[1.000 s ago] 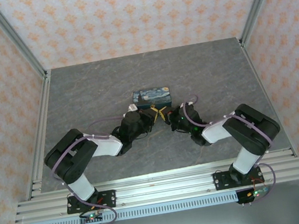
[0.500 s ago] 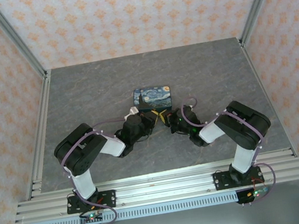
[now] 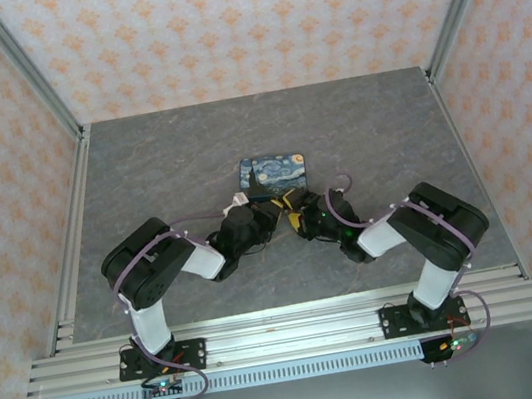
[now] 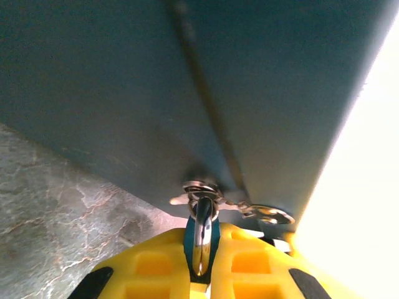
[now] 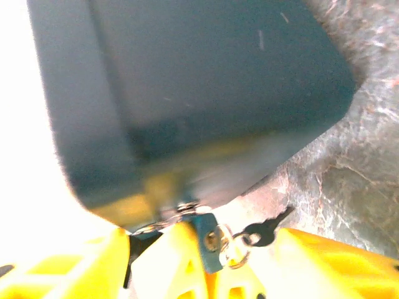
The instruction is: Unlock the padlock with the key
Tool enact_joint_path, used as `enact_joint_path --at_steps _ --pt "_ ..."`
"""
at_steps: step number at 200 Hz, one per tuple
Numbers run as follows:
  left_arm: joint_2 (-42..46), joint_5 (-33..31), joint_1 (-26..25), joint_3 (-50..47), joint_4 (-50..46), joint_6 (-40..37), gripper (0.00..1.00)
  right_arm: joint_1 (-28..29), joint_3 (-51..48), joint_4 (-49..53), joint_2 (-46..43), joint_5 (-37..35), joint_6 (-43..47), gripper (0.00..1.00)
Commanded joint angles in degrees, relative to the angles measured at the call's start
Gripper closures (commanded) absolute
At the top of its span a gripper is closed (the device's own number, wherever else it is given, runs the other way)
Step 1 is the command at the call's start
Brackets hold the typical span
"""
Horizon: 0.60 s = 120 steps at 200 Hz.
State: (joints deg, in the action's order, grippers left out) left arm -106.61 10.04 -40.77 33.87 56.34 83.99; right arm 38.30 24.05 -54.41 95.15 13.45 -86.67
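Box (image 3: 273,171) lies flat on the worktop (image 3: 140,169), painted face up, near the middle and just beyond both arms. The left pincer (image 4: 201,255) is pressed together on the small teal body of the padlock (image 4: 189,243), whose shackle runs to the box's dark side; a key may be seated in the keyhole, though the joint is too blurred to be sure. The right pincer (image 3: 294,211) stands spread just beside it, holding nothing. A ring (image 5: 227,246) with a spare key (image 5: 265,232) dangles from the padlock.

The step in hand seems to be turning the key. To do it well, keep the left pincer still and turn the key with the right about the blade's own axis, without pushing sideways, since the box is loose and may slide or tip. The left pincer already braces the padlock's body. Keep the dangling ring clear of the fingers.
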Motion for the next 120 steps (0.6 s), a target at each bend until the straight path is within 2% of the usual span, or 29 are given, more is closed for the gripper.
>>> enact_joint_path --at_steps 1,33,59,89,120 --pt "-0.5 0.7 0.5 -0.7 -1.3 -0.7 1.0 -1.4 -2.6 3.2 -6.0 0.9 3.3 0.26" --pt "-0.2 1.6 1.1 -0.2 -3.3 -1.3 1.0 -3.7 -3.5 16.5 -14.4 4.6 10.8 0.23" --pt "0.7 3.0 1.6 0.4 -5.2 -1.5 1.0 -4.3 2.5 40.6 -22.7 3.7 29.7 0.24" --pt "2.8 5.7 1.9 2.4 -11.4 -3.3 1.0 -4.2 8.5 55.6 -25.2 0.7 50.2 0.31" --pt "4.2 9.2 2.3 5.0 -18.1 -4.5 1.0 -2.0 14.0 62.4 -22.5 0.3 61.9 0.46"
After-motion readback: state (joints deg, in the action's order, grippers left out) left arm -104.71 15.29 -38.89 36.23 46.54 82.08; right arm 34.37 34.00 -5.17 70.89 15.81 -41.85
